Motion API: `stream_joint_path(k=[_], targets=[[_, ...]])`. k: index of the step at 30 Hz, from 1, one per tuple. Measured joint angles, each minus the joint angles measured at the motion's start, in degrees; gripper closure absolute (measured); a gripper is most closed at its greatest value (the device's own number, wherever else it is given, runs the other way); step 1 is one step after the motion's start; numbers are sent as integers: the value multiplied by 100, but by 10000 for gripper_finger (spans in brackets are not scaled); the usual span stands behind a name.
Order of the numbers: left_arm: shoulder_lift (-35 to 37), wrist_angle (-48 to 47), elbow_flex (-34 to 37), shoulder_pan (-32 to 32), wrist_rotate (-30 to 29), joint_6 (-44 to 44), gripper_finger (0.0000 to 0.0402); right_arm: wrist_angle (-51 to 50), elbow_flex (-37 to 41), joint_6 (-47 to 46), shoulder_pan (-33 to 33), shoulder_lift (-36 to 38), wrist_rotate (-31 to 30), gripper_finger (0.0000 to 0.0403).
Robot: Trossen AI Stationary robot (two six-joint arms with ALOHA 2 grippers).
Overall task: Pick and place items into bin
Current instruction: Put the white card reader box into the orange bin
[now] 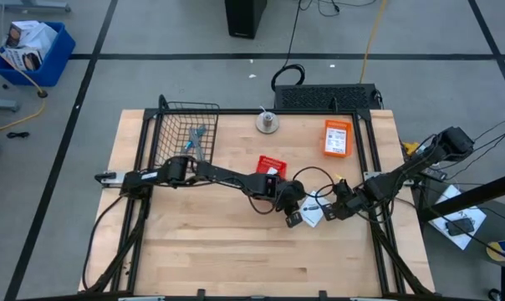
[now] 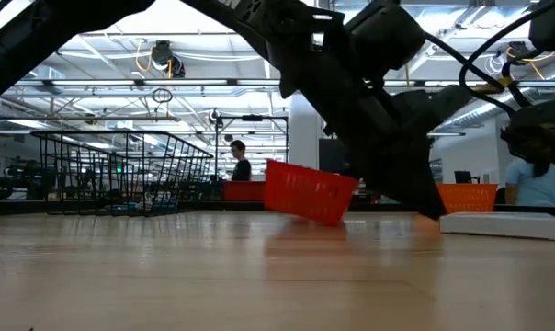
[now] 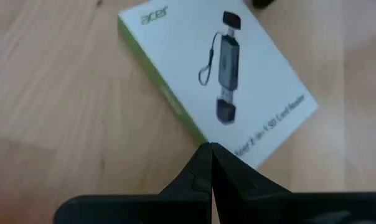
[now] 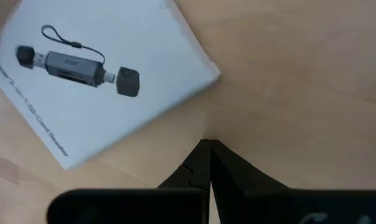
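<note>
Here, both grippers hung closed and empty over one flat white packet [image 1: 313,211]: it lay just ahead of the left gripper [image 3: 211,148], its near edge at the tips, and just beyond the right gripper [image 4: 208,144].

My left arm reaches from the table's left edge across to its middle, wrist bent down; my left gripper [image 1: 293,219] hangs low over the surface, fingers [image 3: 203,171] pressed together, holding nothing. My right arm extends inward from the right edge; my right gripper [image 1: 329,212] likewise points down, fingers [image 4: 203,165] closed and empty.
</note>
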State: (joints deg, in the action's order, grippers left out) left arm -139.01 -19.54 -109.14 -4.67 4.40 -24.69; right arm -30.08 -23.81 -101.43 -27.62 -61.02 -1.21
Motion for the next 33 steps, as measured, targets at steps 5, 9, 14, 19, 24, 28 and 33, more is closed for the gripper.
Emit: stream_joint_path(k=[5,9,14,19,24,28,33], targets=[[-93,56,-9,-7,116,-304,401,88,7,124,123,-7,76,403],[-100,205,-2,-19,224,-406,400,187,17,270,246,-10,131,403],[-95,328,-2,-73,411,-599,399,812,39,741,399,-39,-320,403],[-85,397,-9,-94,612,-632,400,1342,35,917,520,-30,-740,403],[-83,370,-9,-108,682,-730,398,1653,37,1272,556,-30,-745,403],[-76,359,-11,-116,741,-755,398,1924,37,1301,556,-28,-739,403],[-32,326,-11,-116,752,-757,393,2397,37,1485,556,-25,-805,403]])
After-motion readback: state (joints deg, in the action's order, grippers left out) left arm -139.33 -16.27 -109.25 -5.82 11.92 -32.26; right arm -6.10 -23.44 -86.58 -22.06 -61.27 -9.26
